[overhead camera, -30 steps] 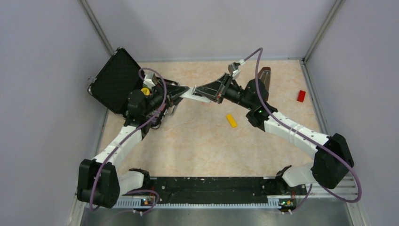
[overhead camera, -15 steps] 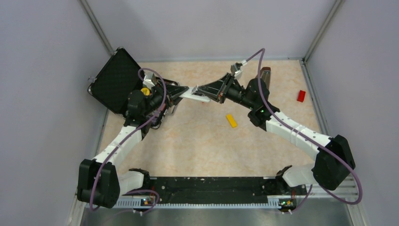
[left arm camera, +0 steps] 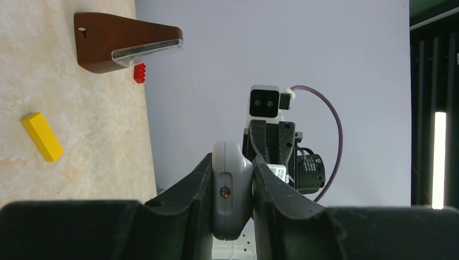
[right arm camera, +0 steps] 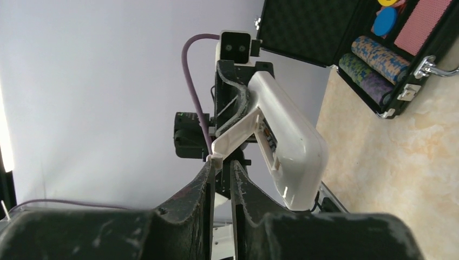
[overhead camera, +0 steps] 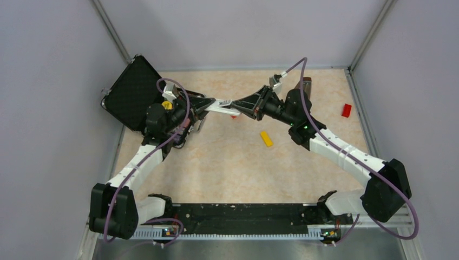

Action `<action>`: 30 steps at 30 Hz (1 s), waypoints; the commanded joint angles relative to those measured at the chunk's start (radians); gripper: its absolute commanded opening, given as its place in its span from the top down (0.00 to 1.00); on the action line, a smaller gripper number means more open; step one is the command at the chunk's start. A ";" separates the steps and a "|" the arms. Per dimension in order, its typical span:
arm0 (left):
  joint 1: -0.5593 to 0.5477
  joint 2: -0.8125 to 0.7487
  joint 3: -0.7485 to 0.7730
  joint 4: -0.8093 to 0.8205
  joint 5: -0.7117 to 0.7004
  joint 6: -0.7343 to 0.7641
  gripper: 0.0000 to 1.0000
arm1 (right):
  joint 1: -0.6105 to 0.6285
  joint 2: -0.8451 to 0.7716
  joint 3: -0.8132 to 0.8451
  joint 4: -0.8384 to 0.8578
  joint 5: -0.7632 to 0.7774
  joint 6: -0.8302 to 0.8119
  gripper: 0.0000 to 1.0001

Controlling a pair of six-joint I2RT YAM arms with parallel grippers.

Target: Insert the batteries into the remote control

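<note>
Presently both arms meet above the table, tips almost nose to nose. The left gripper is closed hard on the remote control, which sits edge-on between its two fingers and is held up off the surface. The right gripper faces it from the opposite end. Its fingers stand nearly together around the free tip of a thin white cover flap that swings out from the remote's back. Whether they pinch that flap or merely bracket it, I cannot tell (a sliver of gap shows between them).

Progress, as I judge it: late. The back recess lies exposed just beyond the right fingertips, and the cover is being swung shut over it. No batteries found in any view, and the recess is too small and shadowed to say whether anything sits in it. Left to do, most likely: finish shutting the cover.

Below and behind the right hand lies a yellow block, and farther out to its side a red block. Neither matters.
</note>
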 commanded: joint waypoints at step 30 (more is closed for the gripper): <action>-0.010 0.015 0.025 0.102 -0.002 0.030 1.00 | -0.080 -0.032 0.085 -0.308 -0.071 -0.105 0.75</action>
